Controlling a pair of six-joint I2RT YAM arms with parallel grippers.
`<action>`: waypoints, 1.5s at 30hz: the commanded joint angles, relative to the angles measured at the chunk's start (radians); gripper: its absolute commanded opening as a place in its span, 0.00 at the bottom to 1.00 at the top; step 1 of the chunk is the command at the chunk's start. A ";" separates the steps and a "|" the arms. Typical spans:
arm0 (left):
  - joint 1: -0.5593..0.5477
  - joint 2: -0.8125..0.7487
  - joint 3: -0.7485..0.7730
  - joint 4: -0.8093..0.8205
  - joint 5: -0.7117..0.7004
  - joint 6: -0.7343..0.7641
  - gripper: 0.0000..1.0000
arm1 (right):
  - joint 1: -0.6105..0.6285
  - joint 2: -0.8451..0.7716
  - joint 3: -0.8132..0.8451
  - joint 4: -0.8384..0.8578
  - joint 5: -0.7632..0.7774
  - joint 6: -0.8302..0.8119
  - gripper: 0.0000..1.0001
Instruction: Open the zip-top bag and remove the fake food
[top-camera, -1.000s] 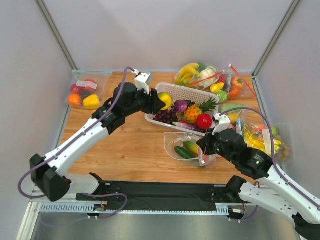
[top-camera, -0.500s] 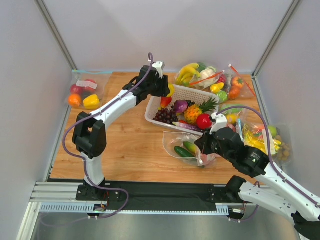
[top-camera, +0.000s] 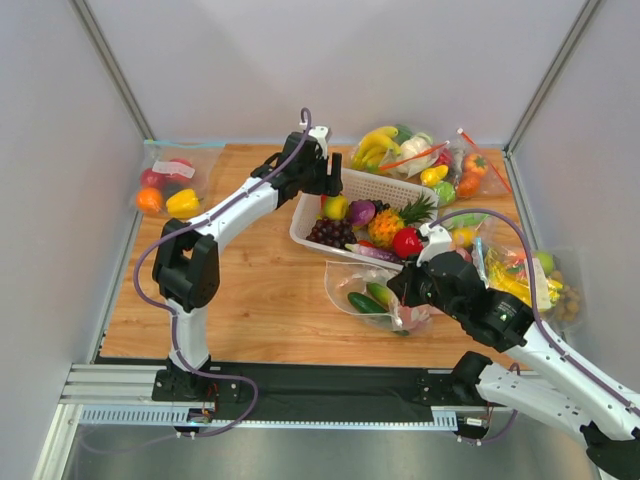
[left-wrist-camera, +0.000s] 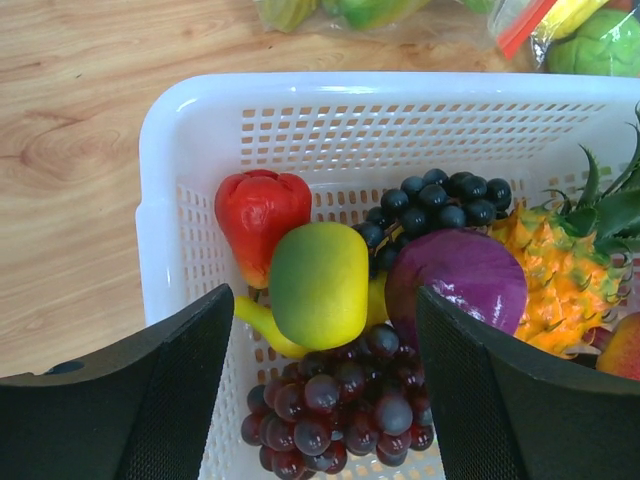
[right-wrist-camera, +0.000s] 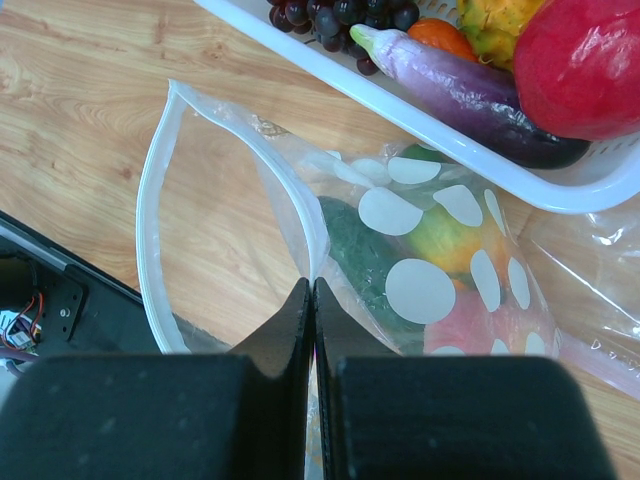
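Note:
The clear zip-top bag (top-camera: 345, 285) with whitish dots lies open on the table in front of the white basket (top-camera: 378, 181). My right gripper (right-wrist-camera: 313, 285) is shut on the bag's upper mouth edge (right-wrist-camera: 300, 215). A dark green cucumber (right-wrist-camera: 358, 262), a yellow-orange piece (right-wrist-camera: 448, 238) and a pink peach (right-wrist-camera: 470, 322) lie inside the bag. My left gripper (left-wrist-camera: 323, 300) is open over the basket's back left corner. A yellow-green round fruit (left-wrist-camera: 318, 285) lies loose in the basket below it, also seen from above (top-camera: 335, 207).
The basket (left-wrist-camera: 300, 92) also holds purple grapes (left-wrist-camera: 340, 410), a red fruit (left-wrist-camera: 260, 210), a purple onion (left-wrist-camera: 460, 285), a pineapple (top-camera: 390, 225) and an eggplant (right-wrist-camera: 450, 80). Bags with red-orange strips (top-camera: 440, 160) lie at the back right, another bag (top-camera: 530, 275) at right, a blue-strip bag (top-camera: 170, 185) at back left.
My left gripper carried the yellow-green fruit to the basket's back left corner, opened and let it drop in. My right gripper kept its hold on the bag.

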 joint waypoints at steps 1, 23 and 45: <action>0.000 -0.053 -0.014 0.003 -0.002 0.027 0.80 | -0.005 -0.002 0.026 0.049 -0.009 -0.005 0.00; -0.358 -0.719 -0.494 -0.007 -0.041 0.084 0.76 | -0.008 -0.045 0.035 0.012 0.013 0.004 0.00; -0.564 -0.480 -0.548 0.072 -0.048 0.047 0.68 | -0.010 -0.063 -0.017 0.030 -0.047 0.047 0.00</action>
